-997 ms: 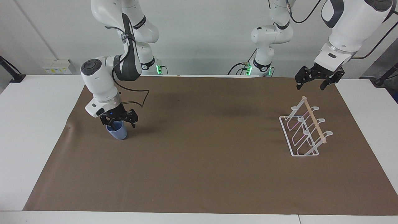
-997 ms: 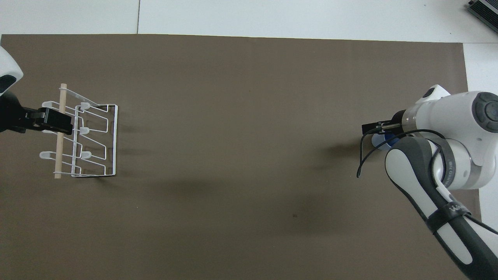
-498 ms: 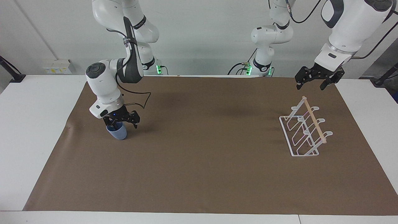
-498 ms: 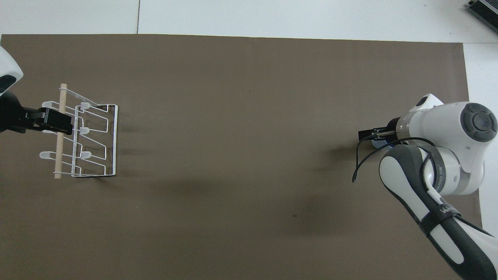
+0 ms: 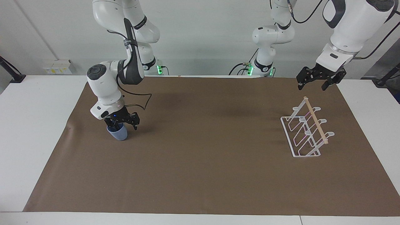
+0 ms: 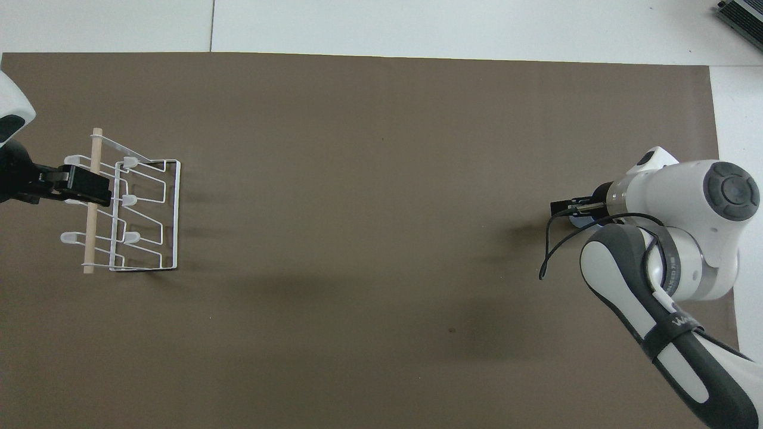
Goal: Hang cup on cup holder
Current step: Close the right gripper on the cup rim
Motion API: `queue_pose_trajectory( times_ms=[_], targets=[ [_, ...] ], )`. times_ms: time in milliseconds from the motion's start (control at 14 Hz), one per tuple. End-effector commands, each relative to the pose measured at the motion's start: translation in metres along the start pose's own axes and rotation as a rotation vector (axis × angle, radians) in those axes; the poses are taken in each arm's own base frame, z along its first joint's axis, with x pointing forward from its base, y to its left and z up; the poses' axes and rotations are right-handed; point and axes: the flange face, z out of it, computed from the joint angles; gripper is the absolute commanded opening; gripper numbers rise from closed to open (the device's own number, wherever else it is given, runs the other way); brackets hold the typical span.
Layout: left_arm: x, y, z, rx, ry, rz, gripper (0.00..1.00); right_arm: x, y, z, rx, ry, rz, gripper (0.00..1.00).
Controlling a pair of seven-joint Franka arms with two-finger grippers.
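The light blue cup (image 5: 118, 134) is on the brown mat at the right arm's end of the table, upright. My right gripper (image 5: 116, 126) is at its rim with one finger inside, starting to close on the cup. In the overhead view the right gripper (image 6: 570, 207) and wrist hide all but a sliver of the cup (image 6: 580, 220). The white wire cup holder (image 5: 307, 132) with its wooden dowel stands at the left arm's end and also shows in the overhead view (image 6: 138, 215). My left gripper (image 5: 313, 86) hangs open in the air over the cup holder, apart from it; the overhead view shows it over the dowel (image 6: 88, 186).
A brown mat (image 5: 206, 156) covers most of the white table (image 5: 31, 125). The right arm's black cable (image 5: 142, 99) loops beside its wrist. Nothing else stands on the mat between the cup and the cup holder.
The right arm's wrist has swung slightly downward and toward the table's middle with the gripper still on the cup's rim; the cup is still upright. The left arm has not moved.
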Motion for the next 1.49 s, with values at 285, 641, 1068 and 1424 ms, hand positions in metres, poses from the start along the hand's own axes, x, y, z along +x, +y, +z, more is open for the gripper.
queue_pose_trajectory(
  times_ms=[285, 641, 1068, 1424],
  targets=[
    [-0.0081, -0.0037, 0.0, 0.001, 0.005, -0.003, 1.0, -0.0024, 0.0046, 0.0017, 0.006, 0.012, -0.01, 0.57],
    [-0.0086, -0.0036, -0.0008, 0.001, 0.007, -0.003, 1.0, -0.002, 0.0047, 0.002, 0.006, 0.012, -0.011, 0.29],
    [-0.0086, -0.0028, -0.0008, 0.001, 0.007, -0.002, 1.0, -0.0019, 0.0046, 0.0011, 0.006, 0.013, -0.008, 0.03],
    [-0.0079, -0.0029, -0.0008, 0.001, 0.008, -0.002, 1.0, -0.0017, 0.0047, 0.0023, 0.007, 0.011, -0.007, 0.0]
  ],
)
